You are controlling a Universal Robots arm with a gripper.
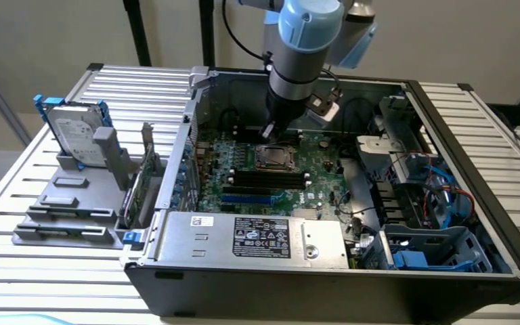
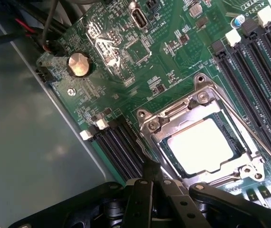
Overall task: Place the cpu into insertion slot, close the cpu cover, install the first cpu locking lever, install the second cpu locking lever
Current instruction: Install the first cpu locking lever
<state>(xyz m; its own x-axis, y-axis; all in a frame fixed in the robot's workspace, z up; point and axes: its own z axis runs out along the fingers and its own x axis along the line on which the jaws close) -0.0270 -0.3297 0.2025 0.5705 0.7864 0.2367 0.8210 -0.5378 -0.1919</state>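
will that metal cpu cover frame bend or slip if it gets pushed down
The cpu cover looks like thin sheet metal with a large window, so it probably flexes slightly rather than staying rigid. Its shiny surface suggests a fingertip could slide on it. It lies flat over the cpu, with screws near its corners, so it likely won't shift sideways.

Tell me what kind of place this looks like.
Likely a robotics lab or assembly test bench: an open black desktop computer case lies on a slatted grey metal table, a grey-and-blue robot arm reaches into it, and a silver hard drive stands on a grey fixture alongside.
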